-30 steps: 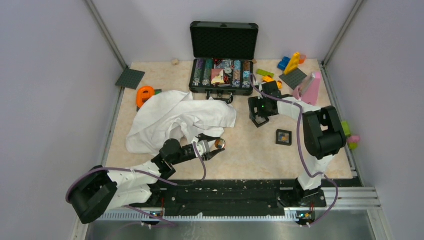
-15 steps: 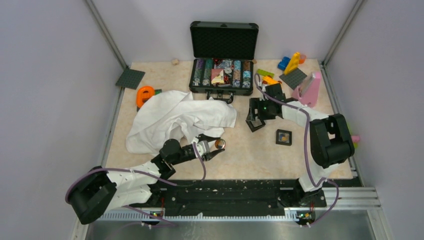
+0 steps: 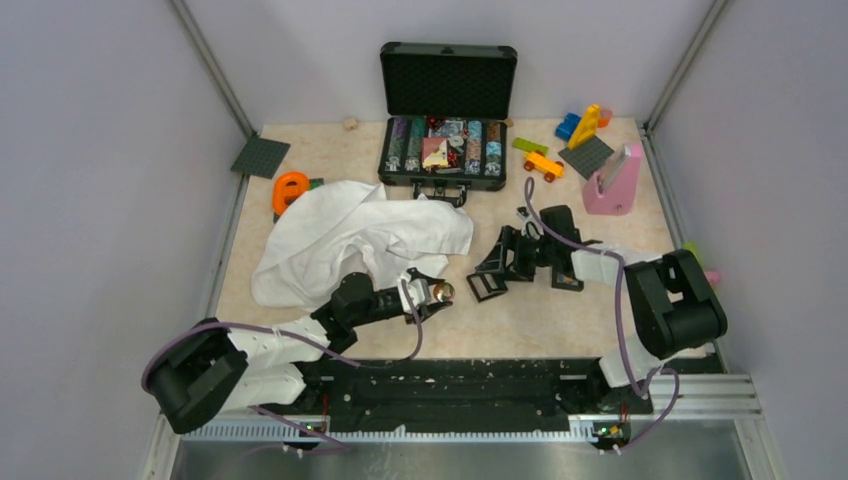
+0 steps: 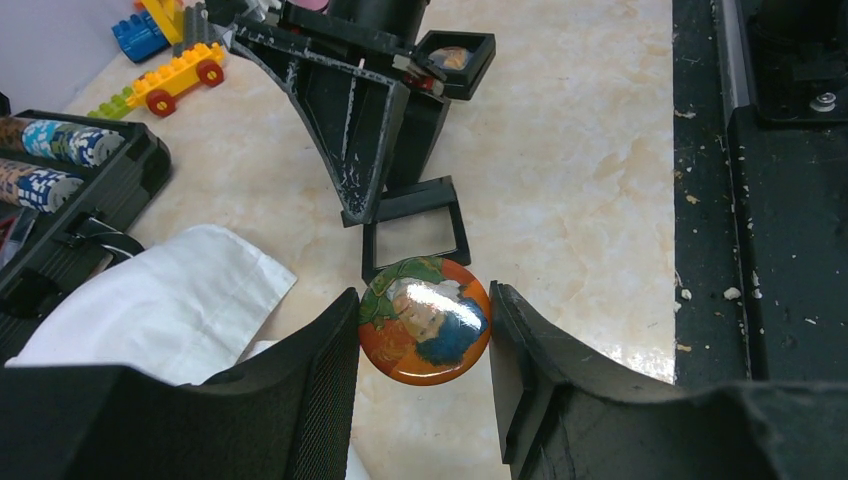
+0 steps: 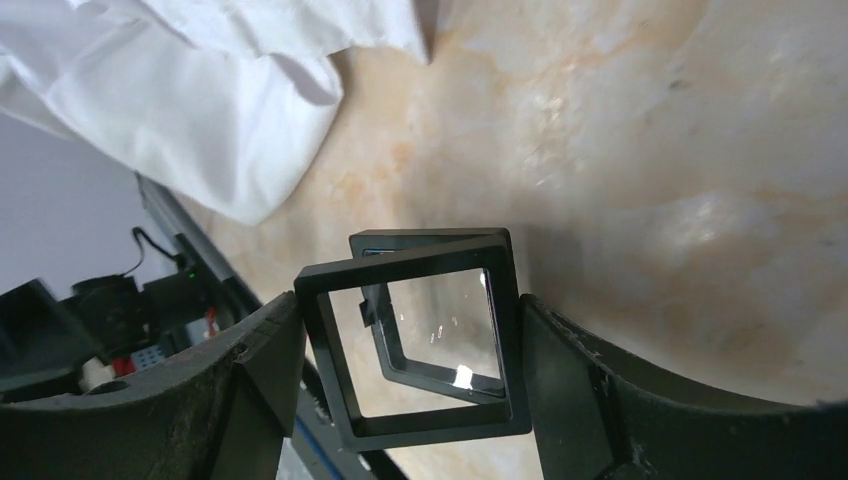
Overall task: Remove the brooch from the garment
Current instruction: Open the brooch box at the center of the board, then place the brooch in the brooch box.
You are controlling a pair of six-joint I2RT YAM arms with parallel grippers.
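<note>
While the left arm (image 3: 290, 340) lay low, reaching toward three o'clock, the left gripper (image 3: 432, 296) pinched the brooch (image 3: 441, 291) beside the five-o'clock edge of the crumpled white shirt (image 3: 340, 235). In the left wrist view, the brooch showed glossy, round and orange-rimmed between ribbed black fingers (image 4: 310, 380). In the right wrist view, the right gripper (image 5: 410, 350) clasped a square black clear-paned frame (image 5: 440, 420).

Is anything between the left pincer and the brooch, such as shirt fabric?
Nothing visible. The brooch sits directly between the fingers of the left pincer, touching both. The white shirt lies off to the side, not covering it. The black frame in the right pincer is beyond the brooch, not between.
</note>
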